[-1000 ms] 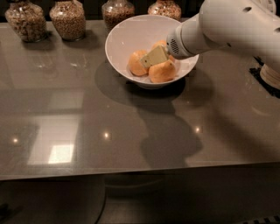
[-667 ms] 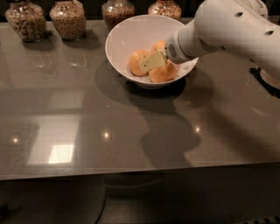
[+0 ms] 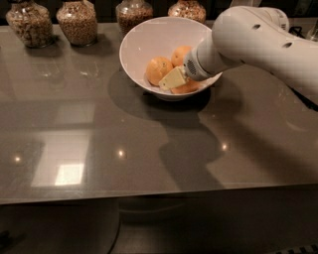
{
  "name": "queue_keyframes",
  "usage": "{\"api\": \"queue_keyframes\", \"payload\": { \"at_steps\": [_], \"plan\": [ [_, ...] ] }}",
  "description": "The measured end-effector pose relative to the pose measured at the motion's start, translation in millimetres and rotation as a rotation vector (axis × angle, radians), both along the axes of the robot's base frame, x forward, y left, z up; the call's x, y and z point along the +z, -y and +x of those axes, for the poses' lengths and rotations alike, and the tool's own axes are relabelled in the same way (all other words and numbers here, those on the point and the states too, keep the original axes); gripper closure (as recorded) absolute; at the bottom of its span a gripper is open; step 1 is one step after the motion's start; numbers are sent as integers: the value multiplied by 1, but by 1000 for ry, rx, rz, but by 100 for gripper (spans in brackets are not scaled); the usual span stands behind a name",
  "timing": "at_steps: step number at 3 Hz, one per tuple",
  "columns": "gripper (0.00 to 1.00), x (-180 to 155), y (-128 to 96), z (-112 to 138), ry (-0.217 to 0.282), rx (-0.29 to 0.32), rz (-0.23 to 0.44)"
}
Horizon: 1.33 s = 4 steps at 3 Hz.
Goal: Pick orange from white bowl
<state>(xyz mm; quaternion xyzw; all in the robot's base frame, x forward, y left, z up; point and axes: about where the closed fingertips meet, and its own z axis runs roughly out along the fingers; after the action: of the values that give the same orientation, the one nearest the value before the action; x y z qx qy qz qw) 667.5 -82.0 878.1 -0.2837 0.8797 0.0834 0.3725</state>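
The white bowl stands at the back middle of the dark table. It holds three oranges: one on the left, one behind it, and one at the front right, partly under the gripper. My gripper reaches into the bowl from the right on a thick white arm. Its pale tip lies between the left orange and the front orange, touching or nearly touching them. The arm hides the bowl's right rim.
Several grain-filled glass jars stand in a row along the back edge, the nearest ones just behind and left of the bowl. The glossy grey table stretches toward me to its front edge.
The gripper tip has moved a little down and left, deeper into the bowl between the oranges. The rear orange now shows. The bowl has not moved.
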Motion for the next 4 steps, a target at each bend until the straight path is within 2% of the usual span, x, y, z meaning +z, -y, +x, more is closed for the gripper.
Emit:
{"api": "queue_keyframes", "payload": {
  "at_steps": [1, 2, 3, 4],
  "plan": [
    [32, -10, 6, 1, -12, -13, -21],
    [31, -13, 17, 10, 11, -37, -52],
    [50, -11, 26, 19, 42, -57, -82],
    [73, -12, 26, 19, 42, -56, -85]
  ]
}}
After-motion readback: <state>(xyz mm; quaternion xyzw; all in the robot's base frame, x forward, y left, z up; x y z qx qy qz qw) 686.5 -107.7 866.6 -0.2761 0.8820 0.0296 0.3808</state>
